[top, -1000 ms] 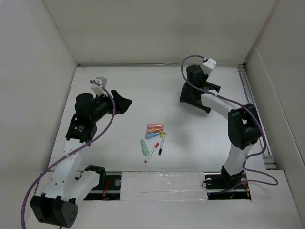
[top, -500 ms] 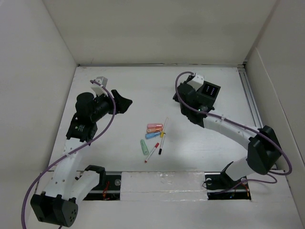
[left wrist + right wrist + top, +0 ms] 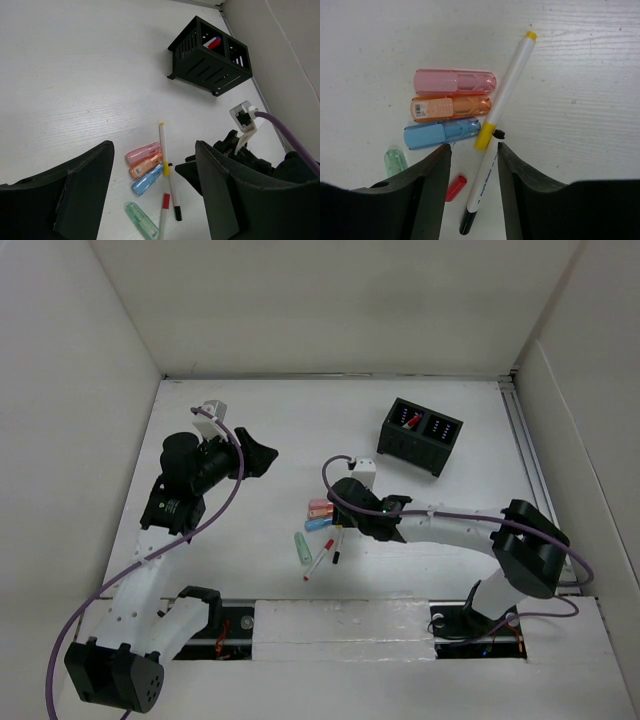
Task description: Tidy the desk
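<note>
White desk (image 3: 300,410) mostly unsorted: one red marker (image 3: 214,43) sits in the black organizer (image 3: 420,437); pens (image 3: 507,80) and four highlighters (image 3: 452,106) lie loose left of it, beneath the right gripper (image 3: 472,150), jaws parted, empty.

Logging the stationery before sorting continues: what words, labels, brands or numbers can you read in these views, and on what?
No text can be read in any view.
On the white pen with the black cap: dark print along the barrel, too small to read.
On the translucent orange highlighter: a white sticker with barcode-like marks, too blurred to read.
On the pink highlighter, blue highlighter, green highlighter, yellow-capped white pen and black slatted organizer box: no text visible.
</note>
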Available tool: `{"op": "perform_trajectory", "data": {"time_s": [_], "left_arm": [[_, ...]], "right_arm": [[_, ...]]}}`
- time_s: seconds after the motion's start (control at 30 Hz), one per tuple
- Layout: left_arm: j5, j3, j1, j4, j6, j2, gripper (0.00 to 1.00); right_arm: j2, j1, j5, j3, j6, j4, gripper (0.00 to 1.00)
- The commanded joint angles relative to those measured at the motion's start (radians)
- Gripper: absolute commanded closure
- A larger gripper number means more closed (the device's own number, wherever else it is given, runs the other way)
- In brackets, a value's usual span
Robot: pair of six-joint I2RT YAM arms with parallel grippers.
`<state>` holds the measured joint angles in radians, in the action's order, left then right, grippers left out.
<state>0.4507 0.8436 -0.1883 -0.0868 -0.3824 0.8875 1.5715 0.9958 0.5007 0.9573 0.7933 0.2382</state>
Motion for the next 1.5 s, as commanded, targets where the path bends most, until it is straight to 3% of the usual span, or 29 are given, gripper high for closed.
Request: {"op": "perform_trajectory", "data": {"time_s": [0.0, 0.33, 0.77, 1.0, 1.2, 1.27, 1.4, 1.47], "left_arm": [[0.012, 0.026, 0.003, 0.038, 0.007, -0.004, 0.38], [0.014, 0.029, 0.003, 0.038, 0.007, -0.001, 0.38], [0.028, 0.028, 0.003, 0.042, 0.005, -0.004, 0.38], [0.026, 0.023, 0.003, 0.044, 0.005, -0.012, 0.38], [0.023, 0.023, 0.003, 0.042, 0.007, -0.018, 0.38], [0.016, 0.025, 0.003, 0.042, 0.007, -0.015, 0.38], [0.016, 0.023, 0.003, 0.042, 0.008, -0.021, 0.38], [0.013, 0.023, 0.003, 0.042, 0.008, -0.018, 0.38]], "right_arm": [[0.019, 0.006, -0.019, 0.004, 0.053, 0.019, 0.52], [0.094, 0.026, -0.025, 0.041, 0.041, 0.078, 0.62], [0.151, 0.037, -0.002, 0.011, 0.078, 0.093, 0.65], [0.171, 0.037, 0.036, 0.006, 0.110, 0.141, 0.76], [0.177, 0.026, 0.027, 0.006, 0.107, 0.124, 0.63], [0.185, 0.026, 0.025, 0.009, 0.104, 0.125, 0.68], [0.144, 0.006, 0.042, -0.040, 0.113, 0.089, 0.99], [0.128, -0.006, 0.050, -0.046, 0.119, 0.090, 1.00]]}}
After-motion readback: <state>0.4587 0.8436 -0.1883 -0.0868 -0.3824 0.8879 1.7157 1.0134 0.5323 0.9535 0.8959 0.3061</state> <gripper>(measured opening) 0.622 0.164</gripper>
